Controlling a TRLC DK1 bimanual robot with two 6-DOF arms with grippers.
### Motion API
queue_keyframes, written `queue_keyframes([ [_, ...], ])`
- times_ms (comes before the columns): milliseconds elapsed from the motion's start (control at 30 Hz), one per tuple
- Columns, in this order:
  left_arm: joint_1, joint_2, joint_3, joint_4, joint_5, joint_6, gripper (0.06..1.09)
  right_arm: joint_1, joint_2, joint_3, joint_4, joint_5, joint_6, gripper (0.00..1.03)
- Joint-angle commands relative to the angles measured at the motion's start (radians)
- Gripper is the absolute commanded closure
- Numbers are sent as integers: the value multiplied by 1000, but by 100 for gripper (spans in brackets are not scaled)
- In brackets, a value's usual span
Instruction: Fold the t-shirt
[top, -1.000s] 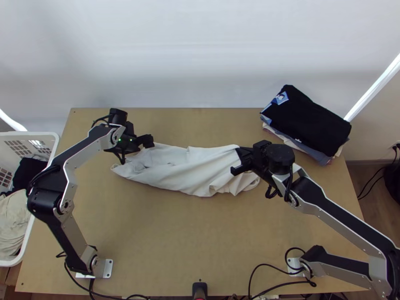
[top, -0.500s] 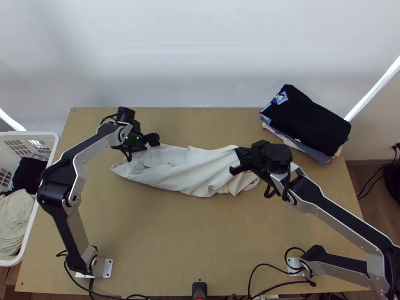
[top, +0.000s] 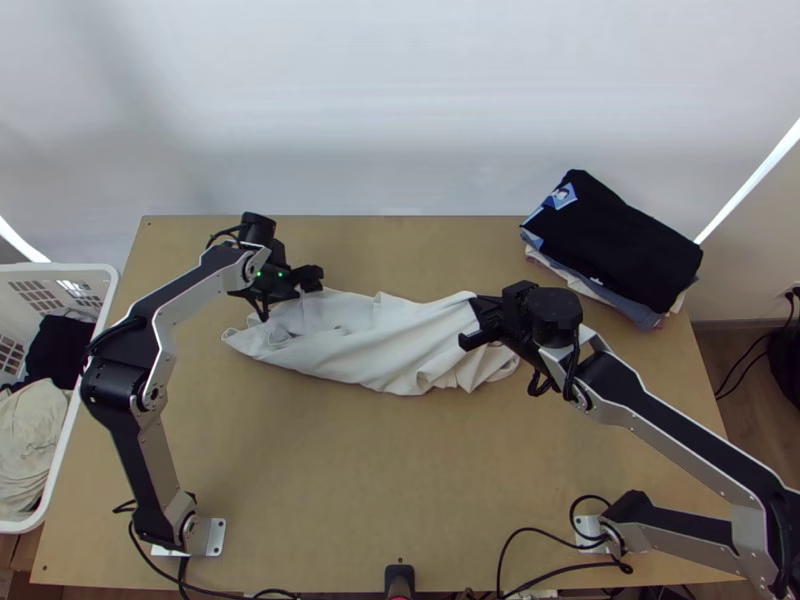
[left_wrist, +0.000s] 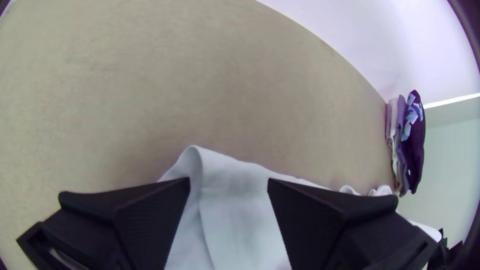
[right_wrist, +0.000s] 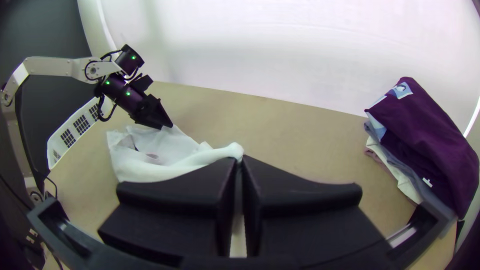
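Note:
A white t-shirt (top: 370, 335) lies bunched lengthwise across the table's middle. At its far left corner is my left gripper (top: 316, 281); in the left wrist view the left gripper (left_wrist: 229, 187) is shut, with the cloth's raised edge (left_wrist: 220, 170) between its fingers. My right gripper (top: 470, 320) is at the shirt's right end. In the right wrist view the right gripper (right_wrist: 239, 162) is shut on a pinch of the white cloth (right_wrist: 232, 151), and the shirt stretches from there towards the left gripper. Part of the shirt's right end is hidden under the right gripper.
A stack of folded clothes (top: 620, 240), black on top, lies at the table's far right corner. A white basket (top: 60, 480) holding clothes stands left of the table (top: 330, 480). Cables run along the near edge, where a small black device (top: 399, 580) stands.
The left gripper has moved a little to the right along the shirt's far left corner. The right gripper and the shirt have hardly moved.

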Motion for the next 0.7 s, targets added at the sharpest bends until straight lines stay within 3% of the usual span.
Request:
queue_keyframes([
  [0, -14, 32, -20, -8, 18, -28, 54, -6, 17, -14, 16, 10, 18, 100],
  [233, -18, -8, -78, 47, 15, -50, 83, -6, 17, -14, 16, 10, 17, 100],
  [667, 54, -172, -96, 23, 12, -44, 83, -49, 6, 7, 16, 32, 12, 100],
])
